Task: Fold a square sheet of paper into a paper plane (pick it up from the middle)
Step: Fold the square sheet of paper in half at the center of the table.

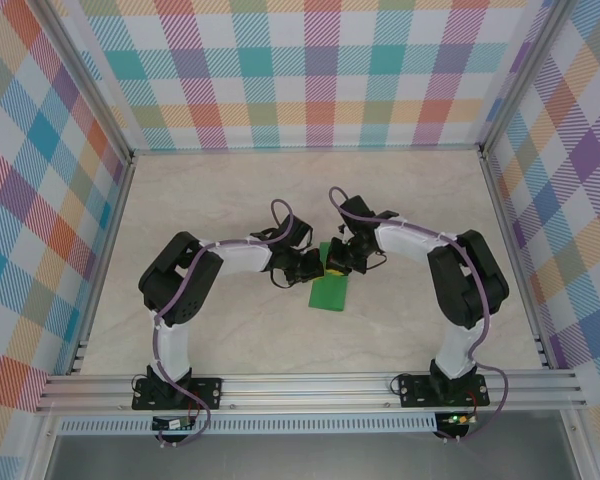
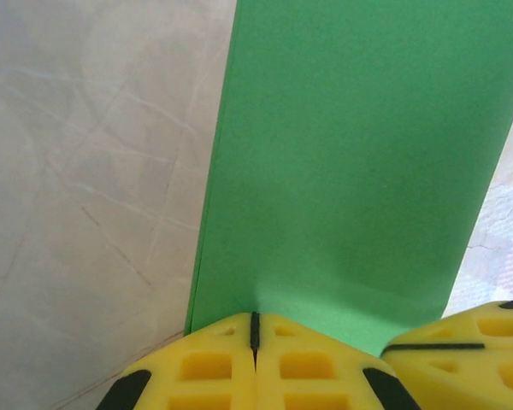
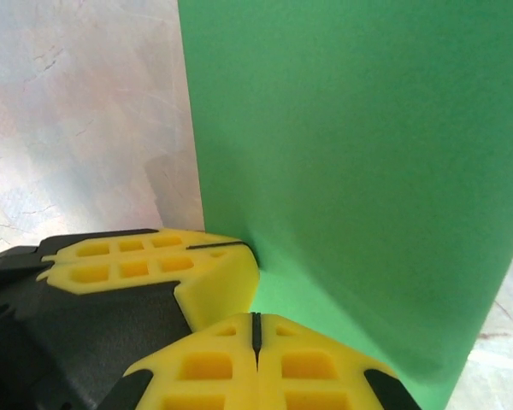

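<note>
square sheet of paper (image 2: pixel 350 154): we judge it limp, tearable | left gripper (image 2: pixel 255 329), right gripper (image 3: pixel 255 329) closed at the middle | we'd hold near folded edge

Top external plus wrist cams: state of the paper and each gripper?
square sheet of paper: folded into a narrow, layered strip, lying on the table; not a plane yet.
left gripper: shut, fingertips pressed against the middle of the strip.
right gripper: shut, fingertips also near the middle, right beside the left gripper.
</note>
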{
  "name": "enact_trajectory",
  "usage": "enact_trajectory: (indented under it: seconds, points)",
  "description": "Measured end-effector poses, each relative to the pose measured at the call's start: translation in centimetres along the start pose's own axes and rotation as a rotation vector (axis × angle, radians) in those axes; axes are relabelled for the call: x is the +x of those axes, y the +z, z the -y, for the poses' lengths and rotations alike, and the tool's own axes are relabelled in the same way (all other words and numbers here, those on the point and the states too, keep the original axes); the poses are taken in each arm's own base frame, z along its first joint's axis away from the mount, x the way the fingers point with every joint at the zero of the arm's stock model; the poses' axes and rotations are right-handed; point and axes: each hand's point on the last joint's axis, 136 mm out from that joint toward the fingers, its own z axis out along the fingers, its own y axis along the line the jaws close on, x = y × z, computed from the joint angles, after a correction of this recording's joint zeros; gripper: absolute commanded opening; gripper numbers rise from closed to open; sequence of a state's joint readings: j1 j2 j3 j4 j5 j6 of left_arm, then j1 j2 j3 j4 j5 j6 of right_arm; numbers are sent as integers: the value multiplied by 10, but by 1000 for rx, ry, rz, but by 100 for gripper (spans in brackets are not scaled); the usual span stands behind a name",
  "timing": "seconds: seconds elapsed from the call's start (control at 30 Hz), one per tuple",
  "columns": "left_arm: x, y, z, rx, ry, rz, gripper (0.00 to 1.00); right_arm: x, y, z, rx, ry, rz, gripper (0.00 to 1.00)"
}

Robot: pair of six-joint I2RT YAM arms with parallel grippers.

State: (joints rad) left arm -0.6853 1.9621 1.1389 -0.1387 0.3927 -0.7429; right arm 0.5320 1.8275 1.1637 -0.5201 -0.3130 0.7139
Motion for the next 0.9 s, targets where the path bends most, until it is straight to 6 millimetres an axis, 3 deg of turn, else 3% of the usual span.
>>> enact_trajectory:
  seconds: [0.33,0.9]
  points:
    - [0,1,0,-18,1,3,0,0,12,10,39,-5,-22,0]
    - [1,2,-2,-27,-7,-5,0,0,12,36,83,-77,-18,0]
